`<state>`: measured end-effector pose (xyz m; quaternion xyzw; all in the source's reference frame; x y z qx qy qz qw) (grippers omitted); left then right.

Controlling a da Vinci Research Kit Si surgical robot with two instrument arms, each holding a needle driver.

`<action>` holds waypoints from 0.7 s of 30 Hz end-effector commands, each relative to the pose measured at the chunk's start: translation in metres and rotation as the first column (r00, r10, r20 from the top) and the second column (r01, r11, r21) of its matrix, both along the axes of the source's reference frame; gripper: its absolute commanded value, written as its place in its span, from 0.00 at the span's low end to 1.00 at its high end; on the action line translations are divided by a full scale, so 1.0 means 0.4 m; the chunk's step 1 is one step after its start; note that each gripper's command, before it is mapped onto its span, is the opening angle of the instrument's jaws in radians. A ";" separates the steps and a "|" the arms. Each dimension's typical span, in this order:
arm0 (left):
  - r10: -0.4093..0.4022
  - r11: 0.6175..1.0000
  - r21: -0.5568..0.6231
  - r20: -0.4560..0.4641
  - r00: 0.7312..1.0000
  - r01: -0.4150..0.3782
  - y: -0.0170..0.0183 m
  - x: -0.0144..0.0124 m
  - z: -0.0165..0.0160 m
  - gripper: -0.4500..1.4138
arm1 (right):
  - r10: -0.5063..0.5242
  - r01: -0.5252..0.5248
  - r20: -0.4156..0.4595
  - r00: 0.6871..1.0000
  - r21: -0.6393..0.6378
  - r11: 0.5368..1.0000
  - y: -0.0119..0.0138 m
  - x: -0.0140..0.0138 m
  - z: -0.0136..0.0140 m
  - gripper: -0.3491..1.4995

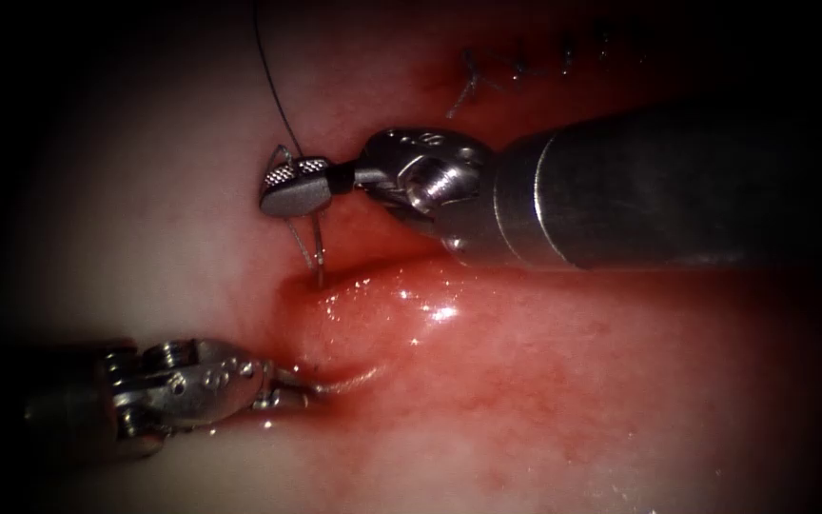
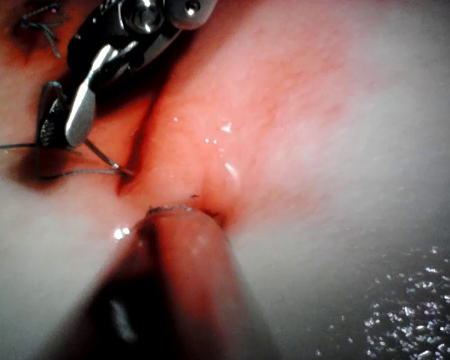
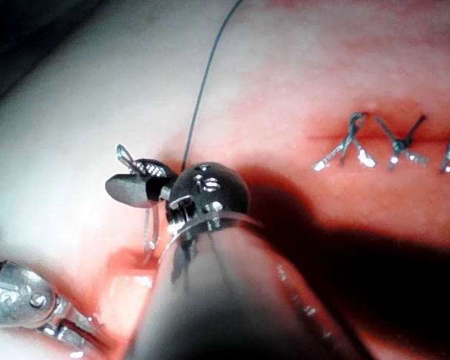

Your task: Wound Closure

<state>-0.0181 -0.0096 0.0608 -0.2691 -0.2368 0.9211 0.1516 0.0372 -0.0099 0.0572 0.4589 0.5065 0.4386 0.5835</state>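
The right arm's silver, wristed needle-driver pincer (image 1: 289, 184) came in from the right on its thick grey shaft and sat just above the far end of the open cut. Its two ridged jaws stood closed on the suture thread. From the grip strands of thread ran down toward the near side, and their lower ends met the pale pink, glistening pork tissue (image 1: 573, 381) at the left lip of the cut (image 1: 373, 295), where they appeared to enter the surface; how deep they went could not be told. A fine dark thread (image 1: 273, 81) rose from the jaws and ran away to the far side, out of view.

The left arm's smaller silver pincer (image 1: 289, 388) reached in from the left at the near end of the cut. Its tips pressed into the reddened fold of tissue there, apparently closed on that edge and lifting it slightly. In the left wrist view the same strands (image 2: 101, 154) slanted from the right pincer (image 2: 64, 120) down to the tissue just beside the cut.

A wet red fluid (image 1: 411, 305) shone on the tissue along the open part of the cut. To the far right, several finished stitches with short cut thread ends (image 3: 360, 142) lay in a row along the closed part of the wound, well apart from both tools.
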 end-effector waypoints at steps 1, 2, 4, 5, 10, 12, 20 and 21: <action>0.001 1.000 0.001 0.001 1.000 -0.001 -0.0005 -0.0014 0.0014 0.36 | -0.004 0.004 -0.012 1.000 0.017 1.000 -0.0015 0.0023 0.0007 0.00; 0.001 1.000 0.001 0.002 1.000 -0.001 -0.0005 -0.0013 0.0013 0.36 | -0.002 0.003 -0.021 1.000 0.028 1.000 -0.0021 0.0025 0.0005 0.00; 0.001 1.000 -0.001 0.000 1.000 -0.001 -0.0004 -0.0012 0.0013 0.36 | -0.008 0.010 -0.032 0.999 0.049 0.999 -0.0029 0.0028 0.0003 0.00; 0.001 1.000 0.000 0.001 1.000 -0.001 -0.0004 -0.0012 0.0012 0.36 | -0.011 0.013 -0.034 0.999 0.055 0.998 -0.0033 0.0029 0.0001 0.00; 0.002 1.000 0.000 0.001 1.000 -0.002 -0.0003 -0.0011 0.0011 0.36 | -0.028 0.031 -0.044 0.999 0.086 0.996 -0.0056 0.0032 -0.0003 0.00; 0.001 1.000 -0.001 0.000 1.000 -0.001 -0.0001 -0.0010 0.0010 0.36 | -0.032 0.037 -0.051 0.998 0.103 0.994 -0.0073 0.0035 0.0000 0.00; 0.000 1.000 -0.005 -0.003 1.000 0.000 0.0010 0.0000 -0.0004 0.36 | -0.065 0.076 -0.062 0.996 0.196 0.978 -0.0179 0.0038 0.0024 0.00; -0.001 1.000 -0.006 -0.004 1.000 0.001 0.0012 0.0001 -0.0006 0.36 | -0.062 0.074 -0.066 0.996 0.199 0.977 -0.0190 0.0037 0.0022 0.00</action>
